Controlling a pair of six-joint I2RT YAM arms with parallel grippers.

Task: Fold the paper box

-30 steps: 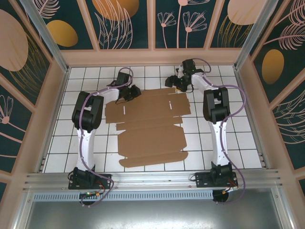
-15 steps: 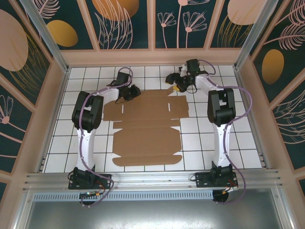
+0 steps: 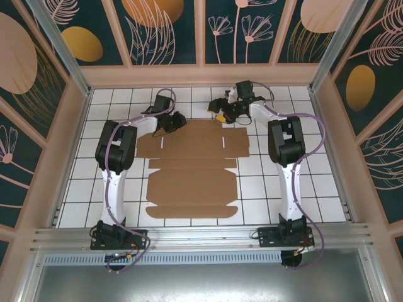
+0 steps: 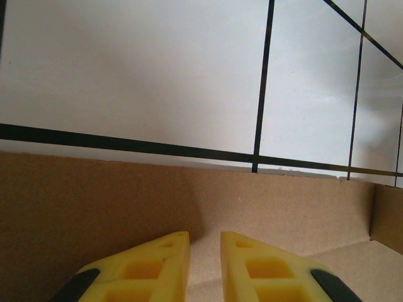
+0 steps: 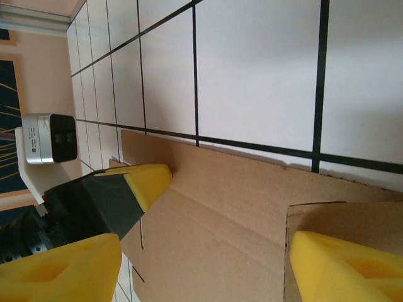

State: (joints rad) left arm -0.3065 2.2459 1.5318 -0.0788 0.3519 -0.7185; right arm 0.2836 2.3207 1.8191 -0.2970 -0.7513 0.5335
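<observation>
Overlapping the far edge of the paper box [image 3: 192, 176], left jaws.

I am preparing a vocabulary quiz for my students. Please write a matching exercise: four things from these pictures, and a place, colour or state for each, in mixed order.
1 paper box
2 left pincer
3 right pincer
4 table

a white tiles, dark lines
b fingers wide apart
c brown, spread between the arms
d fingers close together, at the box's far left

Pairs: 1-c, 2-d, 3-b, 4-a
</observation>
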